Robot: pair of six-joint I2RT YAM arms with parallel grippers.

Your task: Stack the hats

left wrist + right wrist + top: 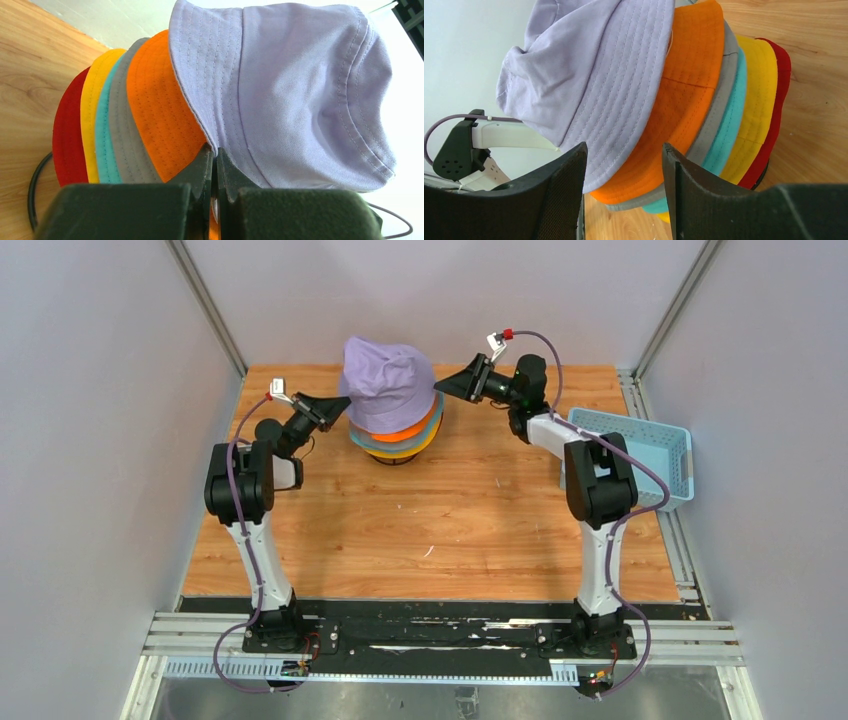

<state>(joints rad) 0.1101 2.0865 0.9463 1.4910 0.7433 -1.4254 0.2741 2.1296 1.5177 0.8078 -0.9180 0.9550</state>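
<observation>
My left gripper is pressed together on the brim edge of the lavender hat. My right gripper is spread just beside the brims. The lavender hat tops the orange hat, grey hat, teal hat, yellow hat and red hat, stacked at the far middle of the wooden table.

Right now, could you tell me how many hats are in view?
6, all in one stack: lavender hat on top, then orange, grey, teal, yellow and red lowest. None seems hidden.

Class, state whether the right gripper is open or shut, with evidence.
Open: the right gripper has its fingers wide apart, with the lavender hat and orange hat brims showing between them.
</observation>
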